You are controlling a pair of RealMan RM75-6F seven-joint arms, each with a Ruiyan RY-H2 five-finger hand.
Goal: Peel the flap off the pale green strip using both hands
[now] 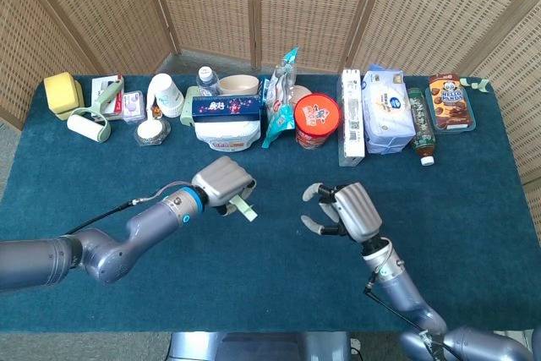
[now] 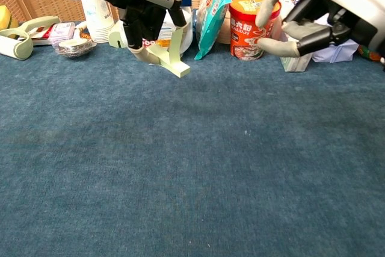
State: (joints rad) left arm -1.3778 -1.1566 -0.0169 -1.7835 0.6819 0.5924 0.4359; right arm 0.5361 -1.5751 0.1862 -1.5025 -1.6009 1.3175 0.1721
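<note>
My left hand (image 1: 223,183) (image 2: 142,4) holds the pale green strip (image 1: 246,210) (image 2: 174,58) above the blue tablecloth, left of centre. The strip juts out toward the right, and in the chest view its flap stands up from the base. My right hand (image 1: 342,210) (image 2: 319,4) hovers to the right of it with fingers spread and curved, holding nothing. A gap of bare cloth separates the right hand's fingertips (image 1: 310,191) from the strip.
Along the table's back edge stand a lint roller (image 1: 89,124), paper cup (image 1: 166,95), blue box (image 1: 226,107) on a white tub, teal snack bag (image 1: 281,95), red noodle cup (image 1: 317,120) (image 2: 254,16), white carton (image 1: 352,120), tissue pack (image 1: 387,112), bottle (image 1: 420,128) and cookie tray (image 1: 450,101).
</note>
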